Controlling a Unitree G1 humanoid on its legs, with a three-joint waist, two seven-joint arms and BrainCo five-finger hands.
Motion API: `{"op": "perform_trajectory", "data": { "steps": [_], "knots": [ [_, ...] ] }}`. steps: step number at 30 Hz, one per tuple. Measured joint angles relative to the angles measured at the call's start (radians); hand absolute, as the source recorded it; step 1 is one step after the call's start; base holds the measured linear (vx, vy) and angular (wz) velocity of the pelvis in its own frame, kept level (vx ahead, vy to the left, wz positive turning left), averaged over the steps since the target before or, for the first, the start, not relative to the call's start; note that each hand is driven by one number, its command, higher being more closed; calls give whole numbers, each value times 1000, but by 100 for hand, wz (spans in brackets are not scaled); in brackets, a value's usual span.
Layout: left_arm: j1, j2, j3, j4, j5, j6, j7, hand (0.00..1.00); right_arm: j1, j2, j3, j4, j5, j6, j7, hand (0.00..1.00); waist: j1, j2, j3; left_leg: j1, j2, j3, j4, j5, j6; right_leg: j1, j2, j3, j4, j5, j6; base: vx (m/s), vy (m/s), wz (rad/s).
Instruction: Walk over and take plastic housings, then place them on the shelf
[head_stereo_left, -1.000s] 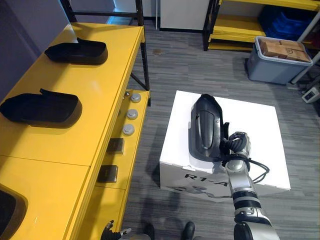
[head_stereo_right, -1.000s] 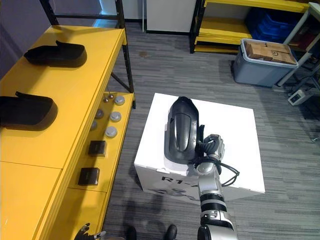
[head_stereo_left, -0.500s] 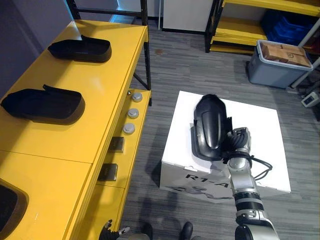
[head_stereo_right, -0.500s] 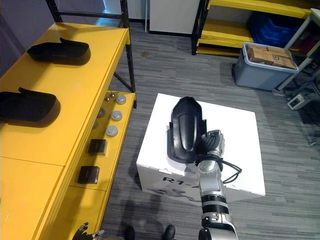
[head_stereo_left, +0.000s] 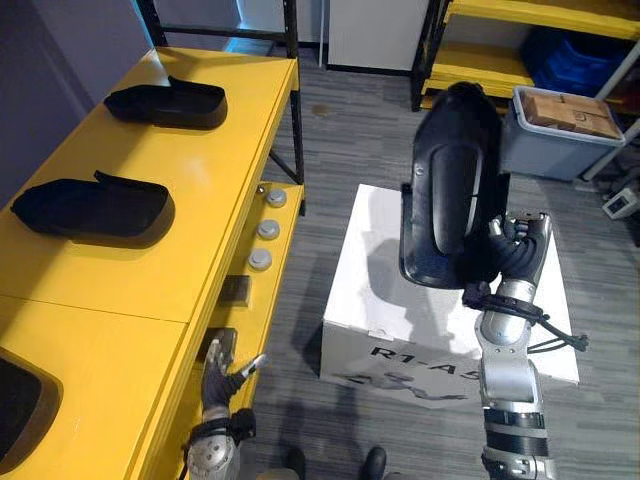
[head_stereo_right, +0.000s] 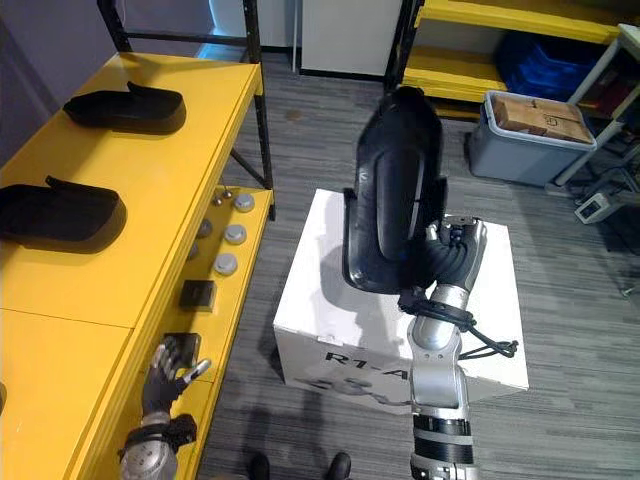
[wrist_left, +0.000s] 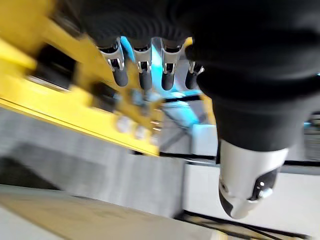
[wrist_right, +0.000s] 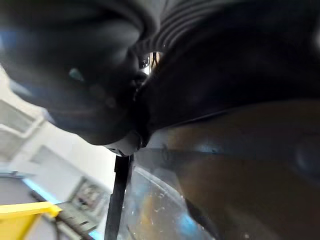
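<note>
Right hand (head_stereo_left: 512, 262): fingers clenched on near lower end of black plastic housing (head_stereo_left: 452, 170). Housing upright, raised clear above white box (head_stereo_left: 370, 290). Left hand (head_stereo_left: 222, 375): fingers relaxed, empty, low beside near edge of yellow shelf (head_stereo_left: 190, 190). Three more housings (head_stereo_left: 95, 208) lie on shelf, far left. Risk: single end grip, long overhang. Swing toward shelf may tilt housing, let it slip, or knock those housings.

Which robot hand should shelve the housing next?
Right. The right robot hand holds the black housing above the white box; the left robot hand hangs open, empty, low beside the yellow shelf.
</note>
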Motion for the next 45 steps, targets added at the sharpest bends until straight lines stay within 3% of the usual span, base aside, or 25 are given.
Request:
{"op": "perform_trajectory", "data": {
  "steps": [7, 15, 25, 30, 37, 45],
  "knots": [
    [-106, 15, -169, -195, -54, -41, -7, 0, 28, 2, 149, -25, 31, -31, 56, 100, -12, 14, -46, 2, -1, -12, 6, 0, 0, 10, -1, -11, 0, 0, 0, -3, -6, 5],
    [-226, 41, -329, -199, -222, -53, -45, 0, 28, 7, 303, -58, 38, -65, 101, 100, -26, 19, -89, 2, 0, -21, 15, 2, -3, 20, -1, -21, 0, 0, -1, -19, -1, 3],
    [-246, 77, -357, -171, -328, -53, -40, 0, 21, -3, 326, -57, 37, -65, 104, 100, -28, 22, -121, 14, 2, 5, 10, 2, -4, 19, 1, 2, 0, 2, -3, 2, 6, -6],
    [-266, 88, -361, -163, -355, -52, -25, 0, 17, -5, 336, -57, 37, -65, 102, 100, -46, 21, -125, 16, 2, 10, 7, 2, -4, 18, 1, 6, 0, 5, -3, -4, 2, -3],
    [-275, 82, -375, -132, -343, -49, 64, 0, 18, -24, 391, -56, 37, -65, 94, 100, -51, 21, -131, 16, 6, 20, 7, 1, -5, 15, 5, 14, 0, 7, -6, -8, -1, -2],
    [-343, 54, -364, -52, -233, -23, 229, 0, 38, -19, 501, -50, 63, -67, 58, 100, -55, 21, -149, 15, 8, 33, 6, 1, -6, 10, 8, 30, -1, 11, -7, -21, 3, -6]
  ]
}}
